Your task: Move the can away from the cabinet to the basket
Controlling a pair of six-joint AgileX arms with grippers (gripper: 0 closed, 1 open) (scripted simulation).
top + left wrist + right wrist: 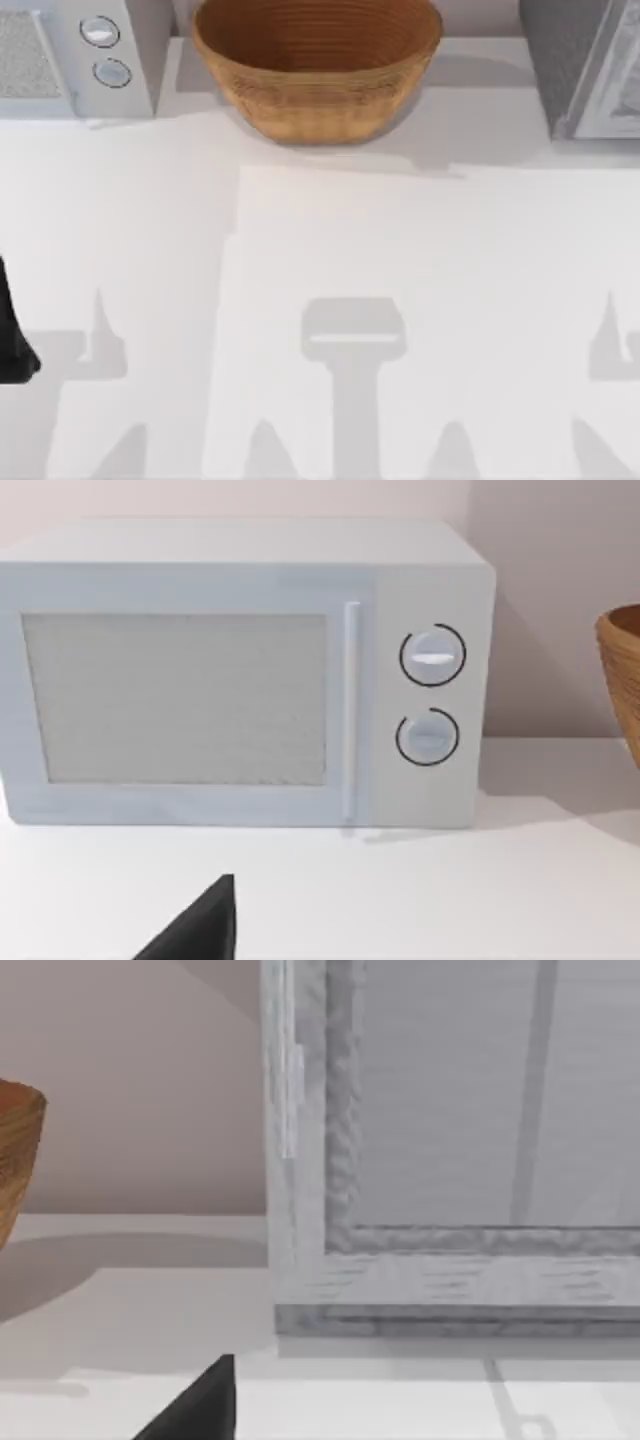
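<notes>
Nearest the camera, the white bench (320, 260) is lying bare of objects across its front and middle, with only grey shadows falling on it. At the top view's left edge, a dark part of the left arm (12, 340) is just reaching over the bench. In the left wrist view, a dark tip of the left claw (200, 930) is hanging low over the bench surface, well short of the appliance it is facing; I cannot tell whether this claw is released or clenched. In the right wrist view, a dark tip of the right claw (200, 1410) is likewise hanging low over the bench, in front of the cabinet, and I cannot tell its state either.

Farther back, three things are standing along the far edge of the bench. The basket (315, 70) is sitting upright at the far centre, its woven bowl open to the camera above. To its left, a light grey microwave (60, 60) with two round knobs (100, 32) is standing in the far left corner. To its right, the cabinet (565, 50) is occupying the far right corner, its pale framed door (450, 1160) facing the right wrist camera.
</notes>
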